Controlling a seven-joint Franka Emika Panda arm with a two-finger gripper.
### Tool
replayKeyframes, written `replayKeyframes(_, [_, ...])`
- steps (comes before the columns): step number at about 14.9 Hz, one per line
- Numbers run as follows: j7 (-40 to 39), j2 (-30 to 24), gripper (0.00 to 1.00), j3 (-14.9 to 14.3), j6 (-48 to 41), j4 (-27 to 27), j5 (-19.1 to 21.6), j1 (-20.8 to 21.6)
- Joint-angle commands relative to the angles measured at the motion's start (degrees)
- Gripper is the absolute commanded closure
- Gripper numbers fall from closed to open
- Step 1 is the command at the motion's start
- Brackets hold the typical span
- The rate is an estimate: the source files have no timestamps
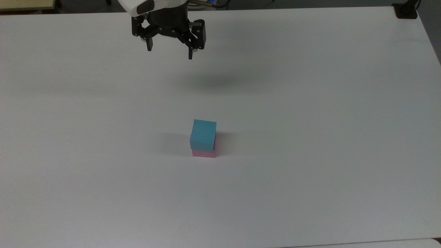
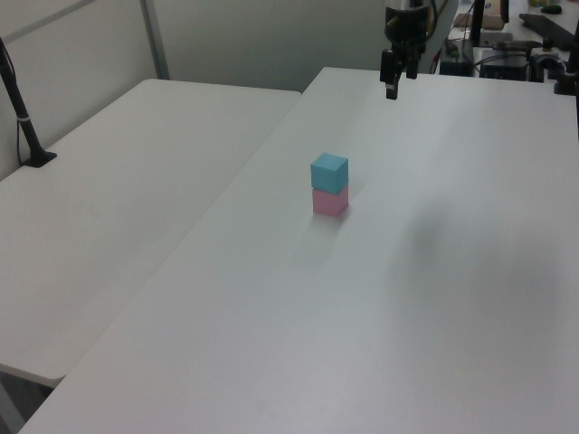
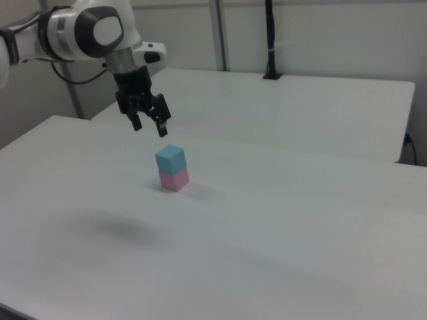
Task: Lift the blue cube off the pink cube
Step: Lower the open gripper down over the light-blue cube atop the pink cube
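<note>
Blue cube [image 1: 203, 134] sits on top of the pink cube [image 1: 204, 153], stack near the middle of the white table [image 1: 310, 103]. Nothing lifted yet.

Gripper [image 1: 169, 51] hangs in the air well apart from the stack, toward the top view's upper edge, fingers spread wide and holding nothing.

Handling, my read: the blue cube looks light, rigid and matte, so the fingers should get decent friction. The faces are plain and flat, so pinch two opposite side faces, around mid-height or a bit above so the fingertips stay off the pink one. The pink cube is likely just as light, so any sideways drag could shift or tip it. Lift straight up.

Views: the top view shows the blue cube is not square on the pink one, sitting a bit toward the top view's left and slightly rotated, though perspective may exaggerate that. The right view shows gripper [image 3: 149, 125] height above the table and the arm [image 3: 80, 30] behind it. The left view has the gripper [image 2: 393, 86] edge-on, so its spread is hard to read there, but it shows a second table [image 2: 118, 172] beside this one.
</note>
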Motion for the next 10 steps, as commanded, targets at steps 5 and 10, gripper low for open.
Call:
replayKeyframes(5, [-0.99,-0.97,0.00,-0.42,-0.28,-1.24,1.45,0.16])
replayKeyframes(10, [-0.99,0.61,0.00,-0.33,1.03,-1.15,2.06,0.42])
